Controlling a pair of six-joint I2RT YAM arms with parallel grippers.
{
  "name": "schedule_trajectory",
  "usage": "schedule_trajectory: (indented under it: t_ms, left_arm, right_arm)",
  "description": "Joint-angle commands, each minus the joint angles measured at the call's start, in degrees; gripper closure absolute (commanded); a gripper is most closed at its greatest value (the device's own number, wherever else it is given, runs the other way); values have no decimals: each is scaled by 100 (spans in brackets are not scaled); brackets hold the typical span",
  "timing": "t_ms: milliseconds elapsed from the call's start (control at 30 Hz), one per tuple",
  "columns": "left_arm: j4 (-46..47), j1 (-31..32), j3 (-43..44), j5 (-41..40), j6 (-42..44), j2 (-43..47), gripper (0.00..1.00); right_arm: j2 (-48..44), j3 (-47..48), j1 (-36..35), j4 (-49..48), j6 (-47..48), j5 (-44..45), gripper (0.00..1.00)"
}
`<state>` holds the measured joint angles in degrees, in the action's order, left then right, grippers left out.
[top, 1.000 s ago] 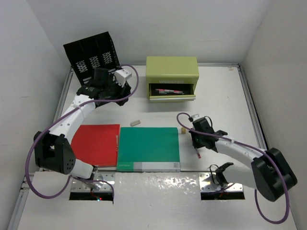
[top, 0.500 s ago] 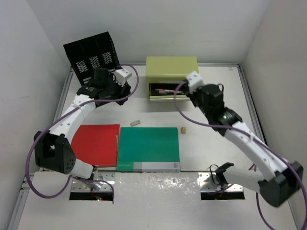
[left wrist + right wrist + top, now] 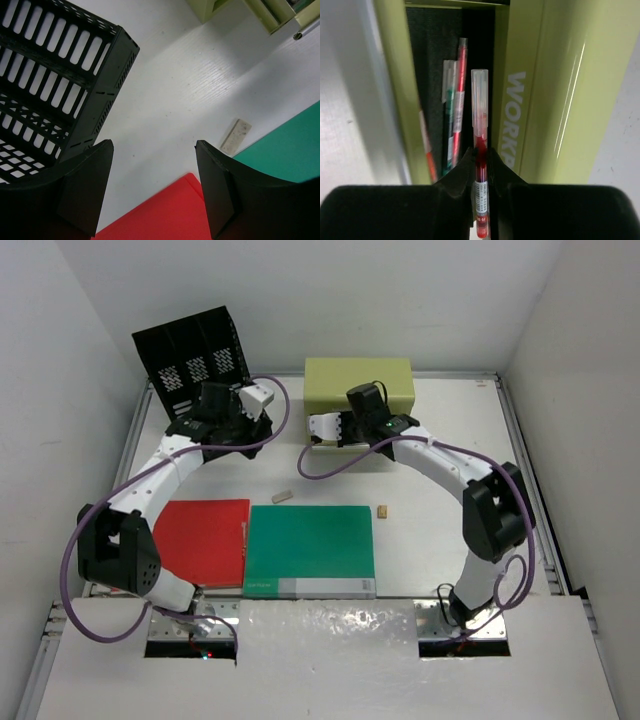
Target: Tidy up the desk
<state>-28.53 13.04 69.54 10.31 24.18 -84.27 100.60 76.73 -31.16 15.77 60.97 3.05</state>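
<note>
My left hand [image 3: 153,150] hangs by the black file rack [image 3: 55,75], fingers spread and empty, just as a second ago. My right hand [image 3: 481,156] has swung from the near right of the white bench [image 3: 450,450] up to the open drawer [image 3: 432,75]. It is pinched tight on a red pen [image 3: 480,120] above the pens already inside. I judge that letting go comes next.

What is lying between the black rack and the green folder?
A small white eraser, close to the folder, on bare desk; clearest in the left wrist view.
</note>
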Motion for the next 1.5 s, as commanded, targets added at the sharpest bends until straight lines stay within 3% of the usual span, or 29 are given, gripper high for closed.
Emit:
schedule_trajectory:
  t_ms: [0,33,167,333,467,500,600,667,800,833,1033,1467]
  left_arm:
    - [234,-29,34,-46,60,-54,35]
    - [234,-29,34,-46,60,-55,35]
    - [296,-38,-2,-160,78,-72,35]
    - [331,-29,-45,-169,86,-81,35]
    - [471,-38,-168,-178,113,-55,35]
    - [480,-38,-186,-178,121,-46,35]
    - [489,-47,-195,-283,174,-46,35]
    - [498,-64,-256,-423,200,-37,35]
    - [585,-108,-432,-582,253,51,35]
    - [638,-126,-484,-608,280,77,35]
    - [665,-152,-511,-626,306,60,34]
    - [647,-205,-485,-776,359,-116,34]
  right_arm:
    - [284,561,-13,-30,426,257,90]
    - [311,571,-13,-48,425,258,89]
    - [145,256,-13,-539,187,135,58]
    - [-224,88,-4,-996,-366,73,55]
    - [-759,-394,22,-1795,-1874,310,62]
    - [-1039,-570,31,-1927,-2670,249,64]
    - [-1340,-1448,40,-2402,-3797,-364,70]
    - [-1437,-1967,39,-2745,-4685,-472,81]
    - [-1481,-2741,40,-3438,-5489,-498,95]
    - [-1455,-3108,13,-4015,-5699,-559,98]
    - [-1289,-3770,13,-5346,-5939,-666,100]
    - [223,-2242,22,-4908,-5614,275,100]
